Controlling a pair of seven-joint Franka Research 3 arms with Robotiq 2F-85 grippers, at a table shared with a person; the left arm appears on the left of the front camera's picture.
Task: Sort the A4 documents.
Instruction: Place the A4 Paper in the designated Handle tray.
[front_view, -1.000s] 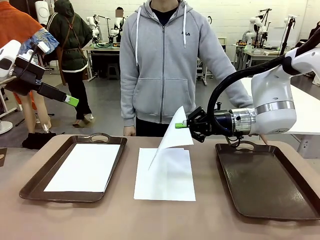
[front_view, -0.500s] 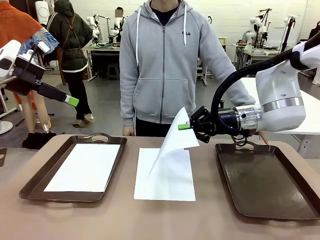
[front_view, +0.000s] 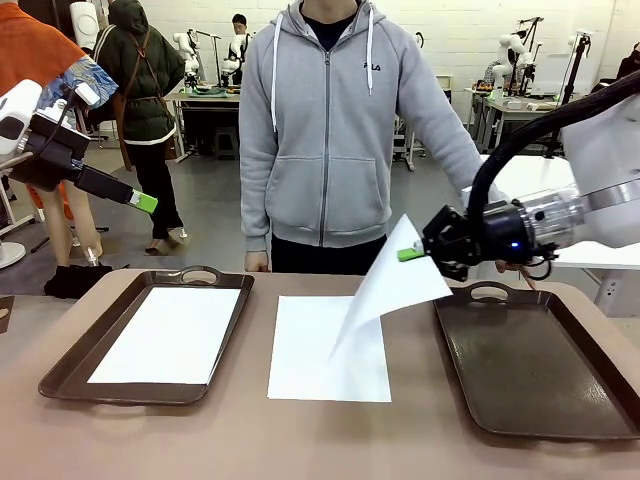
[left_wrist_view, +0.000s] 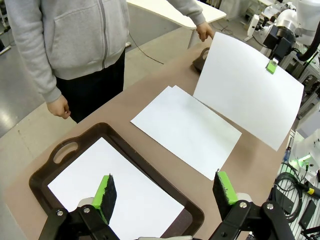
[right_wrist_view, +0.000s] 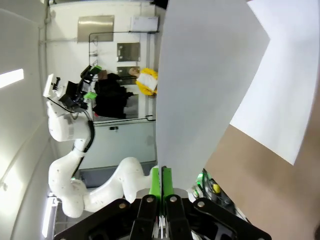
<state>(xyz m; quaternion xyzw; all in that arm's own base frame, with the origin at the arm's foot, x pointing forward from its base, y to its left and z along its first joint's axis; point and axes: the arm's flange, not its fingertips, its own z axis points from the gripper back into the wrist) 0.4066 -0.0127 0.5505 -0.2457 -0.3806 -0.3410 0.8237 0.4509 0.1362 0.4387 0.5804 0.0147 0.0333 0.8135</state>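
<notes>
Right tool (front_view: 412, 254), clamped on the top edge, between two corners, of a paper sheet (front_view: 395, 285) hanging slantwise over the stack (front_view: 320, 360) at mid-tabletop (front_view: 300, 440), has the empty tray (front_view: 530, 370) just below to its right, far nearer than the open-fingered left tool (front_view: 146, 203).

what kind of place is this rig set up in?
Likely a robotics lab or workshop hall: workbenches behind the person, loose cables beside the table, and the robot's right hand pinching a paper sheet near brown trays.
</notes>
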